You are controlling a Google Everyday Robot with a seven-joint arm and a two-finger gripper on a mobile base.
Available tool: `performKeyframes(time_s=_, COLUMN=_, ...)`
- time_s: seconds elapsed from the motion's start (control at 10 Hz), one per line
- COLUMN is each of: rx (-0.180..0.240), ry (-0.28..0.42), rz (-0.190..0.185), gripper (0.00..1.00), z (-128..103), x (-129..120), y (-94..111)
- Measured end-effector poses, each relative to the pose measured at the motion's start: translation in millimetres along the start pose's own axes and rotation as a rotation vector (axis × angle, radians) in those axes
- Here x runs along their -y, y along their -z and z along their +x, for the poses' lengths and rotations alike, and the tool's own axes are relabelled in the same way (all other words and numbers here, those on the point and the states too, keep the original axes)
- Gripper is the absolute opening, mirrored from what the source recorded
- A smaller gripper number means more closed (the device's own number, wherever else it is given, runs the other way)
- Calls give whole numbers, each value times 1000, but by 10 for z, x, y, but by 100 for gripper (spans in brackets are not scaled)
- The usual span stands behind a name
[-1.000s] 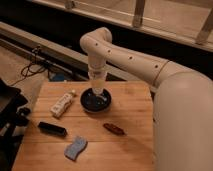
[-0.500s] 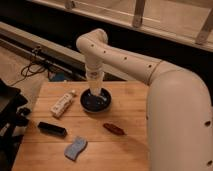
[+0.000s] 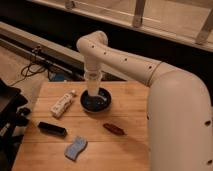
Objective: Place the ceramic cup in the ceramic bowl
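Observation:
The black ceramic bowl (image 3: 102,103) sits on the wooden table (image 3: 125,150) at its far middle. The white arm reaches over from the right and points straight down, with my gripper (image 3: 93,90) at the bowl's middle, well above its rim. A pale whitish shape at the arm's lower end hangs above the bowl. I cannot tell the ceramic cup apart from the gripper there.
A white rectangular bottle-like object (image 3: 62,103) lies left of the bowl. A black bar (image 3: 52,128), a blue sponge (image 3: 75,147) and a reddish-brown item (image 3: 114,129) lie nearer the front. Black equipment (image 3: 10,117) stands off the table's left edge.
The arm's upper part has shifted slightly. The gripper stays high above the bowl's middle, and the things on the table have not moved.

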Motion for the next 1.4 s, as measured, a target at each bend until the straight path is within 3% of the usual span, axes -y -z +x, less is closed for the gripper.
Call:
performKeyframes(time_s=0.2, rx=42, ry=-4, rz=-17, gripper=1, z=-43, x=-20, y=-313)
performKeyframes(time_s=0.4, rx=60, ry=-5, rz=-33, gripper=5, z=-77, x=-41, y=-464)
performKeyframes(time_s=1.1, rx=62, ry=-75, rz=-53, gripper=74, z=112, x=53, y=-862)
performKeyframes(time_s=1.2, rx=58, ry=-80, rz=-56, gripper=80, z=123, x=67, y=-907)
performKeyframes(time_s=1.4, rx=49, ry=-87, rz=-54, gripper=76, z=122, x=78, y=-944)
